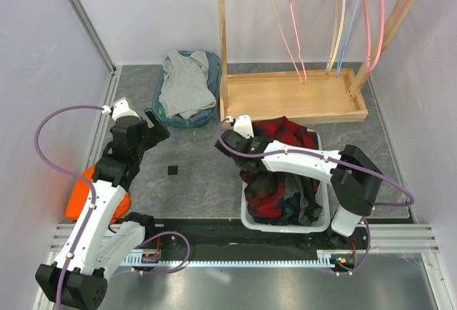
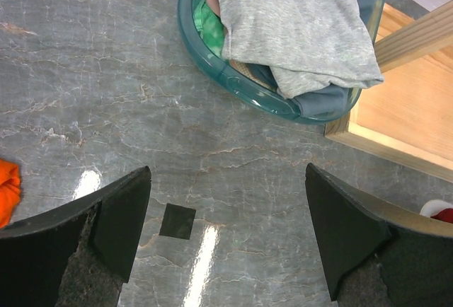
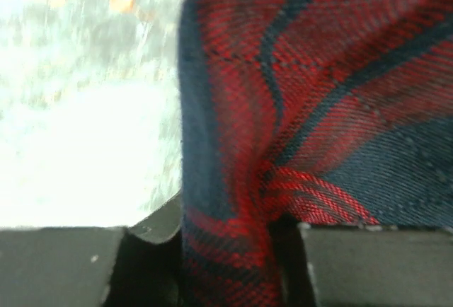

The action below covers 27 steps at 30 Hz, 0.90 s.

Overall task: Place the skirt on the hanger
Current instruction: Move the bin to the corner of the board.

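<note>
The skirt (image 1: 284,181), red and dark-blue plaid, lies heaped in a white basket (image 1: 285,226) right of centre. My right gripper (image 1: 228,143) is at the heap's upper left edge. In the right wrist view a fold of the skirt (image 3: 318,109) runs down between the fingers (image 3: 375,264), and the right gripper (image 3: 226,264) is shut on it. A pink hanger (image 1: 285,24) hangs on the wooden rack at the back, with a few more hangers (image 1: 371,17) to its right. My left gripper (image 1: 153,128) hovers open over the bare floor (image 2: 226,180), holding nothing.
A teal basket (image 1: 207,113) with a grey garment (image 1: 187,85) sits at the back left, beside the rack's wooden base (image 1: 293,96). An orange cloth (image 1: 78,196) lies by the left arm. A small black square (image 2: 177,221) marks the floor.
</note>
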Each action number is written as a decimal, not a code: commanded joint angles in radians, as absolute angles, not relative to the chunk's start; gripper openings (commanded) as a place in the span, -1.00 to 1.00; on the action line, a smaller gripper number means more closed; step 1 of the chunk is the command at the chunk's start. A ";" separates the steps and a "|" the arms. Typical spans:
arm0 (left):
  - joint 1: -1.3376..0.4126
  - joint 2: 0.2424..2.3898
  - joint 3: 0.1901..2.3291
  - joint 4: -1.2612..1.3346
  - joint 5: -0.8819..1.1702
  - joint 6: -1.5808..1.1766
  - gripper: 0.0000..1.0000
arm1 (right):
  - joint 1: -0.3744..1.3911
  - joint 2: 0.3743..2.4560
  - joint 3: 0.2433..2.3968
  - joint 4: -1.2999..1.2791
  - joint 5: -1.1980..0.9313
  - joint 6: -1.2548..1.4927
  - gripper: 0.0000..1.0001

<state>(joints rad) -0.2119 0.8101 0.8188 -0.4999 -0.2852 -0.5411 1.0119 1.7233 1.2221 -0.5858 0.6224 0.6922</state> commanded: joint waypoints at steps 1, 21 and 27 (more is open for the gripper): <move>-0.213 0.815 0.857 -0.492 -0.284 -0.534 0.91 | 0.923 1.735 1.252 -0.549 0.747 0.449 -1.00; -0.213 0.816 0.853 -0.494 -0.273 -0.538 0.90 | 1.005 1.822 1.359 -0.499 0.676 0.288 -1.00; -0.213 0.815 0.854 -0.494 -0.275 -0.537 0.90 | 1.032 1.853 1.411 -0.503 0.660 0.282 -1.00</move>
